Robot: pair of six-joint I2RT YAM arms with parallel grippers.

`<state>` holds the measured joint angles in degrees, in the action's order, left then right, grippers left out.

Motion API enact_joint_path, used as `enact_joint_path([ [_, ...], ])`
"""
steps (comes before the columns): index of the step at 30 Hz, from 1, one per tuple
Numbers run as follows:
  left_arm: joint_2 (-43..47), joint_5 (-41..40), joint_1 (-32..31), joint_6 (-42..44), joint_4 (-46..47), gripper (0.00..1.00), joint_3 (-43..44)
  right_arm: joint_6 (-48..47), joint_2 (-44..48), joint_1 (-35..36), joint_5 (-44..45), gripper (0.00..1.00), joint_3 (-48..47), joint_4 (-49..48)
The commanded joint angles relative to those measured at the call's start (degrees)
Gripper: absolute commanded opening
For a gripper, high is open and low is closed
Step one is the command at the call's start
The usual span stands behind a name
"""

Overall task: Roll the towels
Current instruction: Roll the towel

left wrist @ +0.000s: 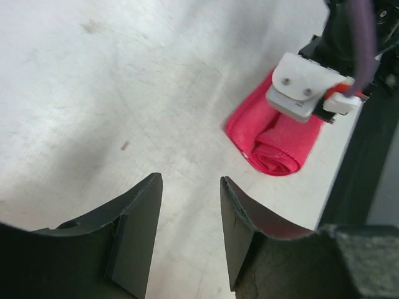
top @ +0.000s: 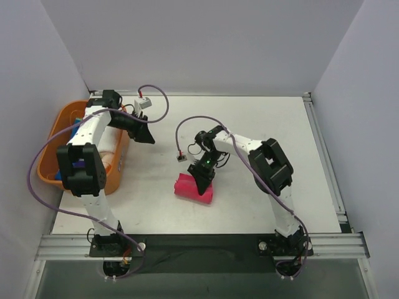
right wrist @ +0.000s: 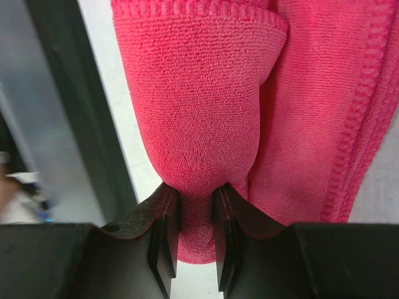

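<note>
Your left gripper (top: 142,131) hovers with jaws apart and empty over the table (top: 262,118), just beside the orange basket (top: 53,134). Right of it, mid-table toward the near edge, lies the hot pink towel (top: 186,187), partly rolled, and your right gripper (right wrist: 195,194) is pinched on a fold of it. It looks light, soft and floppy, likely to slacken if released; the stitched hem (right wrist: 349,156) offers firmer hold. Open room lies right and far; the near rail (top: 206,240) is close.
</note>
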<state>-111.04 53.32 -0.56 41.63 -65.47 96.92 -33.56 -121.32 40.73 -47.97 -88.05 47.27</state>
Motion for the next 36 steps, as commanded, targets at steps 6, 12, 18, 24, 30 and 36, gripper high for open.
enact_joint_path([
  [6,23.84,1.62,-0.32,-3.75,22.22,0.57,-21.23,0.61,-14.73,-4.34,-7.22,0.00,-8.09,18.11],
  [12,37.12,-9.62,-16.18,8.02,26.08,0.62,-36.70,0.51,-20.62,-5.92,-9.25,0.00,-13.36,21.37],
  [18,41.43,-21.76,-30.89,14.00,31.53,0.66,-45.93,2.01,-23.88,-5.93,-8.03,0.00,-16.71,22.61],
  [24,39.33,-28.35,-41.88,17.87,36.90,0.68,-49.28,3.68,-25.81,-6.19,-7.32,0.00,-19.00,22.69],
  [30,35.64,-31.52,-45.93,18.58,41.29,0.69,-50.08,4.03,-25.99,-6.19,-6.18,0.00,-19.97,22.43],
  [36,33.00,-33.98,-47.69,20.77,45.69,0.69,-51.75,4.56,-26.69,-6.19,-5.47,0.00,-21.46,22.61],
])
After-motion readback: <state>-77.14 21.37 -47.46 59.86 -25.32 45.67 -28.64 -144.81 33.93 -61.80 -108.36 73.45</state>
